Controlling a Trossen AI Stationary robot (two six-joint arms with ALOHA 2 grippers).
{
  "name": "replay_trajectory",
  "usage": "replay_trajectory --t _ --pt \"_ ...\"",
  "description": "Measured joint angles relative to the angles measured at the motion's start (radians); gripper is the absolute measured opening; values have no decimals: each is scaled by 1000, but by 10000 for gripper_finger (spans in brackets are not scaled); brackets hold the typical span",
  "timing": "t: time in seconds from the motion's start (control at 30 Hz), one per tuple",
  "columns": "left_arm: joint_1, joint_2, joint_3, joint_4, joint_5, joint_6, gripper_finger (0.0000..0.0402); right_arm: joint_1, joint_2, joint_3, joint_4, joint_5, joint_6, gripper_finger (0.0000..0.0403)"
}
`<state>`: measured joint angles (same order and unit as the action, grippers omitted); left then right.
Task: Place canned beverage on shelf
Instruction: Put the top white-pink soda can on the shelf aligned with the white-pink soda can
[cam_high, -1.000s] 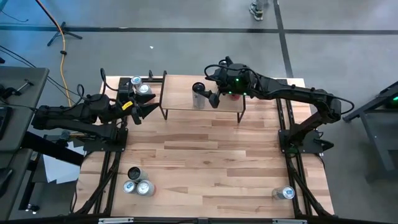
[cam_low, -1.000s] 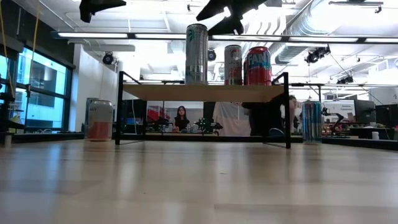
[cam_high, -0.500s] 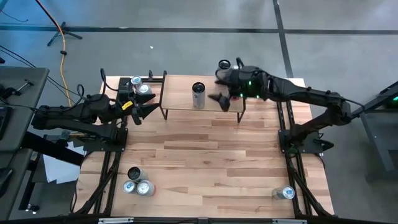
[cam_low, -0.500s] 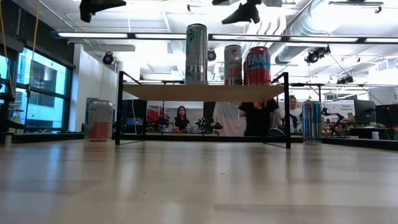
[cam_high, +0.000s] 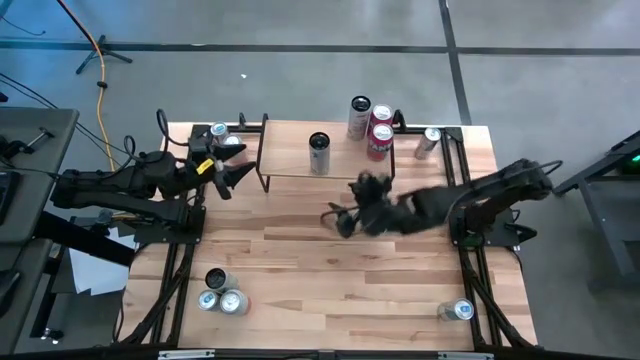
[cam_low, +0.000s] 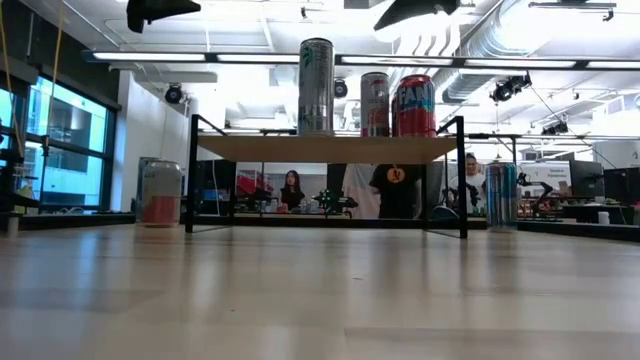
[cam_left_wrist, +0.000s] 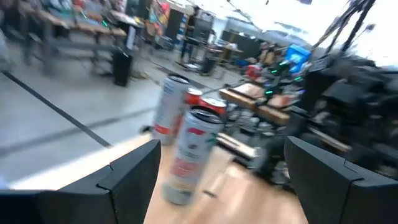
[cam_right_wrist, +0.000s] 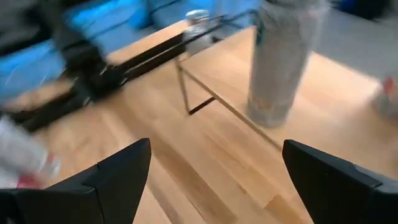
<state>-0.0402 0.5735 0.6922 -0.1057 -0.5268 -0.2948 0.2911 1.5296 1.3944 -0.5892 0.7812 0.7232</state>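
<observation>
The shelf (cam_high: 290, 165) stands at the table's far middle. Four canned beverages stand upright on its top: a silver one (cam_high: 319, 153) near the middle, a silver-and-red one (cam_high: 358, 117) and two red ones (cam_high: 379, 143) at its right end. Three of them show on the plank in the low view (cam_low: 316, 85). My right gripper (cam_high: 338, 220) hangs open and empty over the table, on the near side of the shelf's right half. My left gripper (cam_high: 243, 170) hovers open and empty beside the shelf's left end, next to two cans (cam_left_wrist: 189, 155).
Two cans (cam_high: 225, 137) stand at the far left corner and one silver can (cam_high: 428, 142) right of the shelf. Three cans (cam_high: 220, 293) cluster near the front left, and one (cam_high: 458, 311) sits at the front right. People stand in the room beyond the table.
My right gripper has swung from above the shelf's right end toward the table's near edge, sinking a little and turning as it went, its fingers still open. The three cans at the shelf's right end now show uncovered and stand where they were.
</observation>
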Motion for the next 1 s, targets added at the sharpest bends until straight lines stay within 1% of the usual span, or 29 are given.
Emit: replay_trajectory --t 0.07,0.13,0.2,0.27,0.37,0.47,0.57,0.6,0.67,0.73,0.8,0.9,1.0 --pt "0 0 0 -1 -30 75 303 24 67 25 0 80 168 350" --pt "0 0 0 -2 -47 121 303 24 153 81 -11 109 281 350" --pt "0 0 0 -3 -47 160 303 10 254 177 -82 125 349 350" --pt "0 0 0 -11 -44 206 303 -10 360 308 -198 130 417 350" --pt "0 0 0 -35 -36 271 303 -42 516 545 -429 160 552 350" --pt "0 0 0 -63 -36 282 303 -61 658 769 -662 224 712 350" --pt "0 0 0 -82 -35 276 303 -69 768 954 -856 270 872 350" --pt "0 0 0 -85 -34 274 303 -70 786 965 -870 288 903 350" --pt "0 -1 0 -96 -34 273 303 -77 775 895 -800 296 938 350" --pt "0 0 0 -106 -34 273 303 -88 770 852 -757 289 945 350" --pt "0 -4 0 -114 -34 273 303 -98 769 849 -765 291 942 350" --pt "0 -4 0 -113 -34 273 303 -111 769 853 -737 339 897 350" --pt "0 -4 0 -113 -41 273 303 -124 771 884 -716 354 810 350"
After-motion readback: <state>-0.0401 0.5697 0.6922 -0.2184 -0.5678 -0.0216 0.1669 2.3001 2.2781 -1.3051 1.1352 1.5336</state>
